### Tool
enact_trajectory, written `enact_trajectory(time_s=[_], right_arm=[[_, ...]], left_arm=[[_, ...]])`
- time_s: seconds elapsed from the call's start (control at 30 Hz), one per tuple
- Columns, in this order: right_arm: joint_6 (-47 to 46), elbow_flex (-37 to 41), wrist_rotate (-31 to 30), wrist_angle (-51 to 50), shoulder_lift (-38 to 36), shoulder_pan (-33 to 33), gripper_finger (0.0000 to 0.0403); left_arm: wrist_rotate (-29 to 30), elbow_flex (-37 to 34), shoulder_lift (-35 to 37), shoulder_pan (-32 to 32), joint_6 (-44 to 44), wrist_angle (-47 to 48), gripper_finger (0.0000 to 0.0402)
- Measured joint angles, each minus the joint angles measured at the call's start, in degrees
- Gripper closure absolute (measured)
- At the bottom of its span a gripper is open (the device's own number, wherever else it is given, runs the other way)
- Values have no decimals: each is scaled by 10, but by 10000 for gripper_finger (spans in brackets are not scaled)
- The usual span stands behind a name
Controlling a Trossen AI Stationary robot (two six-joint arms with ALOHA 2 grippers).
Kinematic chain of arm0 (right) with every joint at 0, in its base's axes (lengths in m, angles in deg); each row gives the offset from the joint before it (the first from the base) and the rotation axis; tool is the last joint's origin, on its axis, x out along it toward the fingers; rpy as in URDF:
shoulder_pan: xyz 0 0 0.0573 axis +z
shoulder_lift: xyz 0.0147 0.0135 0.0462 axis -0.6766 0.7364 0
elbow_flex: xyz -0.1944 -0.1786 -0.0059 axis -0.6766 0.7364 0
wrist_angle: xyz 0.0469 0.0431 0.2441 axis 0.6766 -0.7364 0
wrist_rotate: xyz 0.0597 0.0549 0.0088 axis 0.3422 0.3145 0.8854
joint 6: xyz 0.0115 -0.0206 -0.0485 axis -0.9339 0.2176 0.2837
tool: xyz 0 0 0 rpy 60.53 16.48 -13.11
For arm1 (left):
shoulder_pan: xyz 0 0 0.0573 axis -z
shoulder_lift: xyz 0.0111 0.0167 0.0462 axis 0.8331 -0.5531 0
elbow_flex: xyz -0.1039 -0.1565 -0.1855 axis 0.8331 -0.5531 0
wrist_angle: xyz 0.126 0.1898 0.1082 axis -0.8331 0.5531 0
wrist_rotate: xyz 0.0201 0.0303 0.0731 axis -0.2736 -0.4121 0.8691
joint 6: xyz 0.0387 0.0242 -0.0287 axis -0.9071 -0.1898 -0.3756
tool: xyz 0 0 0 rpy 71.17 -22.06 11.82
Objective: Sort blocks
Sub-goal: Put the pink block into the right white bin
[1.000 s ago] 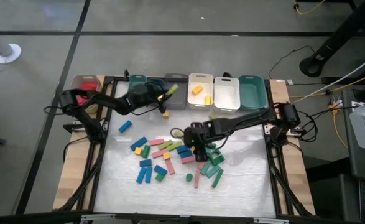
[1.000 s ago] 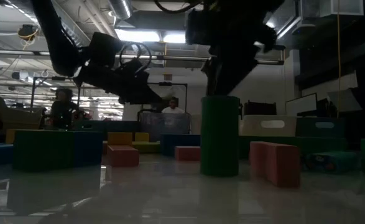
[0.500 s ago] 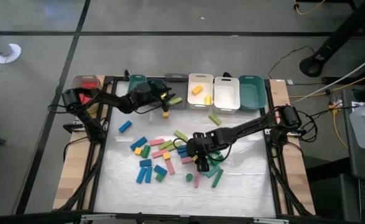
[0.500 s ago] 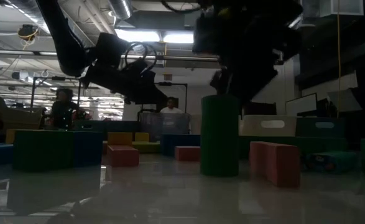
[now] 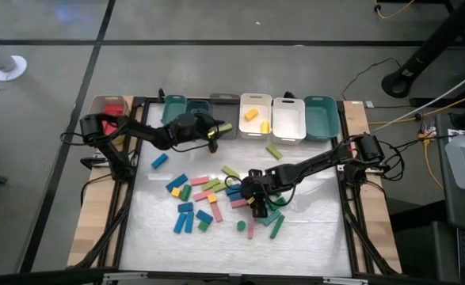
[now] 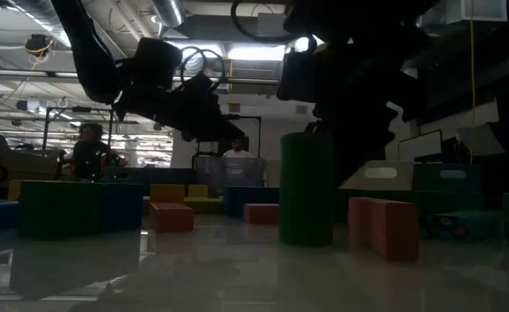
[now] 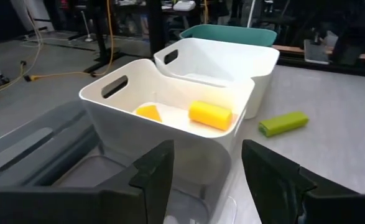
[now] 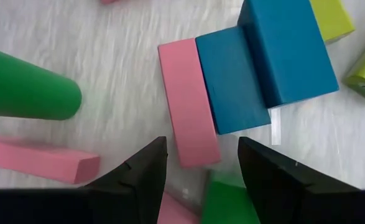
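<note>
The blocks (image 5: 208, 198) lie scattered over the table's middle: blue, green, lime, pink and yellow pieces. My right gripper (image 8: 201, 149) hangs open just above the pile, pointing steeply down. Its fingers stand on either side of one end of a pink bar (image 8: 187, 102), which lies flat against a blue block (image 8: 232, 81). My left gripper (image 7: 201, 168) is open and holds nothing, level over the grey bin (image 7: 27, 149) at the back. A lime block (image 5: 224, 127) lies by its fingertips at that bin. Two yellow pieces (image 7: 210, 114) rest in the white bin (image 7: 170, 87).
A row of bins stands along the far edge: tan (image 5: 109, 107), two teal (image 5: 175, 105), grey, two white (image 5: 288, 119) and teal (image 5: 321, 116). A green cylinder (image 6: 306, 189) stands upright near the front. Another lime bar (image 7: 283, 123) lies on the table before the white bins.
My left gripper has swung toward the table's right along the bins; the lime block that stuck up from its fingers now lies lower at the grey bin. My right gripper has come down toward the pile and a little toward the near edge, tipping steeper.
</note>
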Motion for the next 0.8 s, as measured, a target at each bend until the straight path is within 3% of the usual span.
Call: enact_trajectory(time_s=[0.8], right_arm=[[-21,35,-24,83,27,0,205]], left_arm=[[0,0,1,6,0,0,224]])
